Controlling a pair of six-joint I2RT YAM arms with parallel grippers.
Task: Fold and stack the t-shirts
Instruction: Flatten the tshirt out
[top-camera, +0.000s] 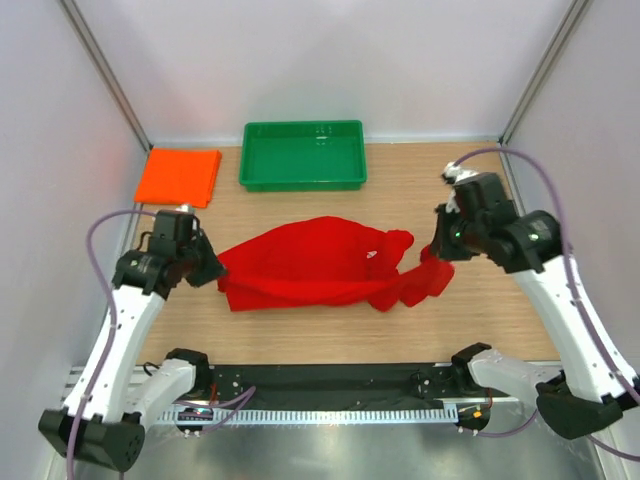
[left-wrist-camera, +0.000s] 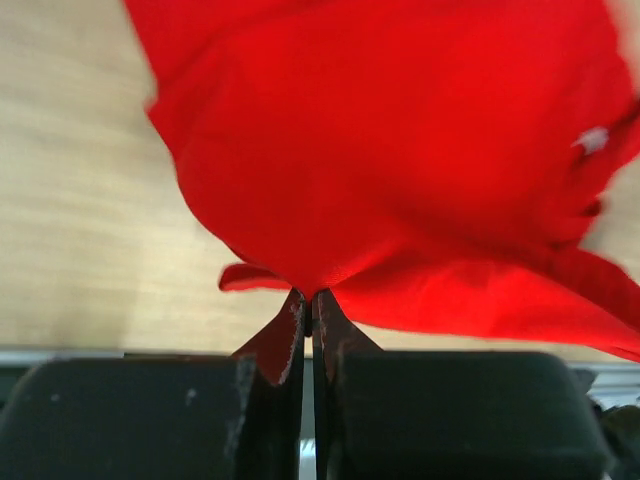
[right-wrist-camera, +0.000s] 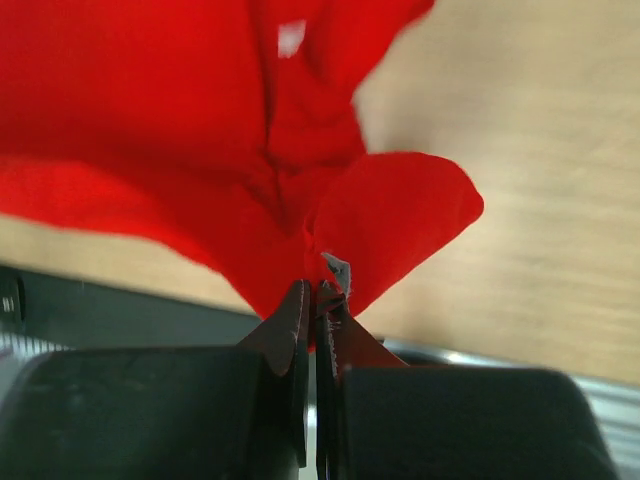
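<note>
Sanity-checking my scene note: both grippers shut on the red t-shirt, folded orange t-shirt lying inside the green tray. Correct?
Not quite. The folded orange t-shirt is not inside the green tray; it lies on the table left of it, apart, per the top external view. The left gripper and right gripper are shut on the red t-shirt, as stated.

Bright, even light; wrist views blurred (overhead view sharp).

Light wooden table (top-camera: 300, 335), plain white walls (top-camera: 300, 60) on three sides, grey metal corner posts (top-camera: 105, 75), black rail (top-camera: 330, 380) along near edge, even light
</note>
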